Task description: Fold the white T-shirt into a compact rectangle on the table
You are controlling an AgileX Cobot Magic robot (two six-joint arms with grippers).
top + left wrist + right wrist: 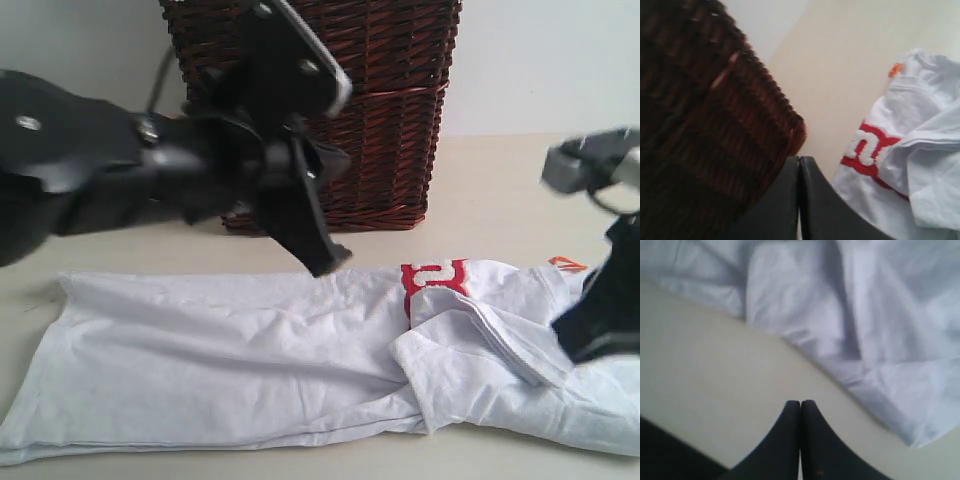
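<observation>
The white T-shirt (230,370) lies spread across the beige table (490,190), folded lengthwise, its red band with white letters (433,278) and orange neck tag (566,263) near the right end. A sleeve (480,345) is folded over on the right. My left gripper (325,262) hangs shut and empty above the shirt's far edge, in front of the basket. In the left wrist view its fingers (799,162) meet, with the shirt (920,165) beside them. My right gripper (600,345) is shut and empty at the shirt's right end; its tips (800,404) hover over bare table next to cloth (875,315).
A dark red-brown wicker basket (370,110) stands at the back of the table, right behind the left arm (90,160); it fills much of the left wrist view as the basket (705,130). A white wall (540,60) rises behind the table.
</observation>
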